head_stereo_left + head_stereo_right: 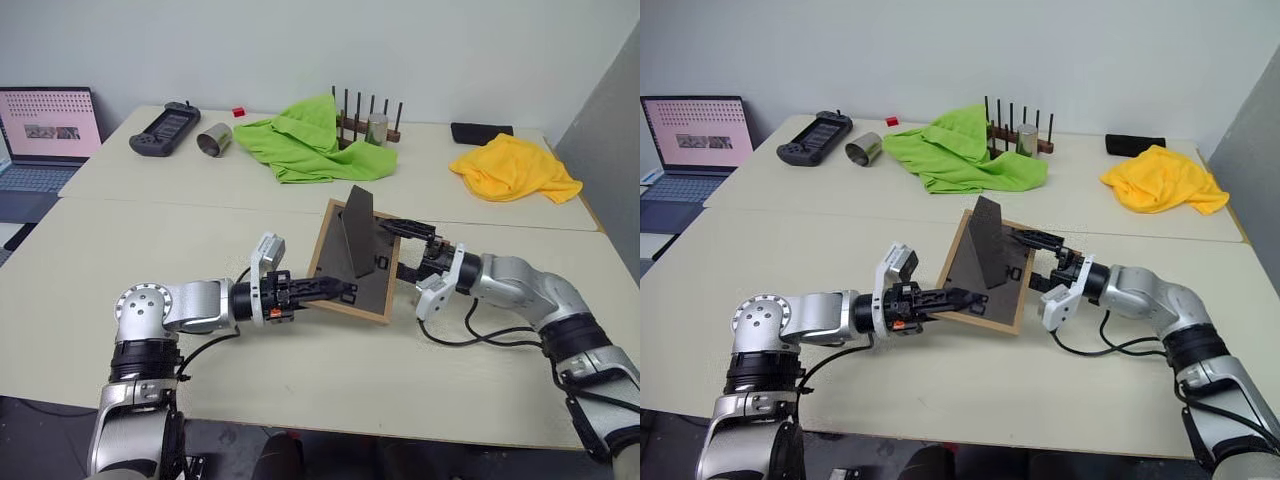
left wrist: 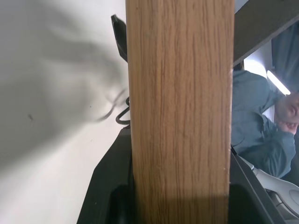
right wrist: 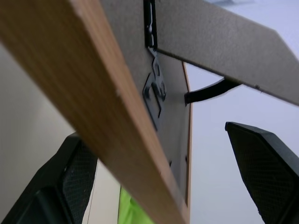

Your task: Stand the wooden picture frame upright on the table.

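**Frame tilted up, stand swung out**

The left gripper (image 1: 335,291) pinches the near edge of the rectangular wooden picture frame (image 1: 372,290), tilting it off the pale cream table (image 1: 150,240), presumably to seat its dark easel stand (image 1: 356,232). The right gripper (image 1: 412,250) straddles the opposite edge, fingers wide apart. The frame's front is hidden.

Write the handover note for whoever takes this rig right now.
Left gripper: shut on the picture frame's near-left edge, tilting it up off the table.
Right gripper: open, fingers either side of the frame's right edge, not gripping.
Frame: back side up, slanted, its stand folded out.
Done: frame gripped and partly raised.
Left: turn it upright onto its stand, set it down, release.
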{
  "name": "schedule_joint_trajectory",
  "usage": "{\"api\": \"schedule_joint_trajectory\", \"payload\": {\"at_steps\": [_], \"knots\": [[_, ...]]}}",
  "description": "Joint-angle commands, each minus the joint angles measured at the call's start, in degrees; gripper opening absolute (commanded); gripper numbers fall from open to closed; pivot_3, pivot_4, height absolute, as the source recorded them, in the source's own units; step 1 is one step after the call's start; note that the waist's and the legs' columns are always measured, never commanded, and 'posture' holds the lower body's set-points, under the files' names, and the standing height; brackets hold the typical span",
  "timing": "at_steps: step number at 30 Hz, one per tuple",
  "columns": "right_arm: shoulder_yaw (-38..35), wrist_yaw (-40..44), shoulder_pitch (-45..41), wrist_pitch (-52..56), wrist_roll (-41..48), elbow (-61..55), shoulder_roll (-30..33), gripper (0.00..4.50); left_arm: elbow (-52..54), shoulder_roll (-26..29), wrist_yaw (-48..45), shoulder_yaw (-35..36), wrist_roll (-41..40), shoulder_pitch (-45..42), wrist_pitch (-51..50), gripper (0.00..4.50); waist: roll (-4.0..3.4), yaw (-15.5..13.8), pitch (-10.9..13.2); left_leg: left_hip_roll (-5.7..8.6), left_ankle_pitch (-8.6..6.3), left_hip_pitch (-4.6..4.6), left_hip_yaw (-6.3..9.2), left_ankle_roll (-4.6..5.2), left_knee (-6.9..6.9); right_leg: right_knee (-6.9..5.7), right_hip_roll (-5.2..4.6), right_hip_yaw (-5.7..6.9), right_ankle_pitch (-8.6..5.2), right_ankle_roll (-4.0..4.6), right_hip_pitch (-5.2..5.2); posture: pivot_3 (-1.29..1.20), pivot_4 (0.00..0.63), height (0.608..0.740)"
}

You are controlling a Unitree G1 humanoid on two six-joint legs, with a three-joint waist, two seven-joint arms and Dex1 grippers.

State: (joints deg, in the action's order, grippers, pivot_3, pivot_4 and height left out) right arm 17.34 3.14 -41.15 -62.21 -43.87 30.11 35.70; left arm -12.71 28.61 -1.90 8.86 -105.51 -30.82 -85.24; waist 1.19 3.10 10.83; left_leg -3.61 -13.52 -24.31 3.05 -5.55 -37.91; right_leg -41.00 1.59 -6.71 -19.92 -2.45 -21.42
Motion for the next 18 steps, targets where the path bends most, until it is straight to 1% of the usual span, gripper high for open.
{"api": "schedule_joint_trajectory", "payload": {"at_steps": [1, 2, 6, 11, 12, 14, 15, 16, 17, 18], "knots": [[1.02, -4.43, -2.98, -3.08, -1.60, 3.04, -0.01, 4.06, 4.30, 2.25, 1.81, -2.17, -7.48, 0.71, 4.31, 1.29, 0.00, 0.00, 0.00, 0.03, 0.02, 0.00, 0.00, 0.00, 0.00, 0.00, -0.03, 0.01, 0.00, 0.00, 0.02, 0.00, 0.150, 0.740], [1.05, -5.30, -3.43, -3.27, -1.82, 3.60, -0.03, 3.99, 4.67, 2.50, 1.64, -2.39, -7.49, 0.94, 4.75, 1.29, 0.00, -0.01, 0.00, 0.03, 0.02, 0.02, 0.00, 0.00, 0.00, -0.01, -0.04, 0.02, 0.00, 0.00, 0.03, 0.00, 0.150, 0.740], [1.61, -8.16, -4.70, -4.00, -3.48, 4.61, 0.38, 2.99, 5.61, 3.21, 1.21, -3.05, -7.49, 1.65, 6.19, 1.29, 0.00, 0.01, 0.00, 0.09, 0.08, 0.08, 0.00, 0.06, 0.00, -0.03, -0.05, 0.02, 0.00, 0.00, 0.08, 0.00, 0.150, 0.740], [1.75, -10.07, -5.03, -4.51, -4.32, 5.04, 0.77, 1.87, 6.81, 3.82, 1.20, -4.02, -7.49, 2.36, 7.31, 1.29, 0.00, 0.04, 0.00, 0.10, 0.13, 0.11, 0.03, 0.09, 0.00, -0.08, -0.05, 0.05, 0.00, 0.00, 0.10, 0.00, 0.150, 0.740], [1.81, -10.37, -5.06, -4.55, -4.34, 4.99, 0.83, 1.71, 7.02, 4.08, 1.32, -4.25, -7.49, 2.54, 7.58, 1.29, 0.00, 0.04, 0.00, 0.11, 0.14, 0.12, 0.02, 0.10, 0.01, -0.10, -0.06, 0.04, 0.00, 0.00, 0.10, 0.00, 0.150, 0.740], [1.90, -10.73, -5.01, -4.74, -4.24, 4.85, 0.98, 1.64, 7.30, 4.62, 1.08, -4.52, -7.49, 2.77, 8.01, 1.99, 0.00, 0.03, 0.00, 0.11, 0.14, 0.19, 0.02, 0.10, 0.02, -0.11, -0.06, 0.05, 0.00, 0.00, 0.15, 0.00, 0.150, 0.740], [1.88, -10.79, -4.92, -4.88, -4.12, 4.73, 1.08, 1.60, 7.66, 4.99, 1.09, -4.58, -7.49, 2.86, 8.38, 2.11, 0.00, 0.06, 0.00, 0.11, 0.15, 0.21, 0.03, 0.11, 0.02, -0.11, -0.06, 0.05, 0.00, 0.00, 0.16, 0.00, 0.150, 0.740], [1.93, -10.57, -4.83, -5.17, -3.63, 4.73, 1.23, 1.41, 7.57, 5.47, 1.06, -4.46, -7.49, 2.82, 8.72, 2.41, 0.00, 0.06, 0.00, 0.11, 0.15, 0.24, 0.03, 0.11, 0.03, -0.12, -0.05, 0.04, 0.00, 0.00, 0.18, 0.00, 0.150, 0.740], [2.00, -10.23, -4.77, -5.40, -2.98, 4.87, 1.38, 1.35, 7.68, 6.16, 0.83, -4.37, -7.49, 2.75, 9.04, 2.52, 0.00, 0.07, 0.00, 0.12, 0.15, 0.24, 0.03, 0.12, 0.03, -0.12, -0.05, 0.04, 0.00, 0.00, 0.18, 0.00, 0.150, 0.740], [1.96, -9.76, -4.70, -5.45, -2.00, 5.15, 1.52, 1.32, 7.47, 7.02, 0.52, -4.05, -7.49, 2.55, 9.35, 2.74, 0.00, 0.07, 0.00, 0.13, 0.15, 0.27, 0.01, 0.12, 0.04, -0.13, -0.05, 0.01, 0.00, 0.00, 0.20, 0.00, 0.150, 0.740]]}}
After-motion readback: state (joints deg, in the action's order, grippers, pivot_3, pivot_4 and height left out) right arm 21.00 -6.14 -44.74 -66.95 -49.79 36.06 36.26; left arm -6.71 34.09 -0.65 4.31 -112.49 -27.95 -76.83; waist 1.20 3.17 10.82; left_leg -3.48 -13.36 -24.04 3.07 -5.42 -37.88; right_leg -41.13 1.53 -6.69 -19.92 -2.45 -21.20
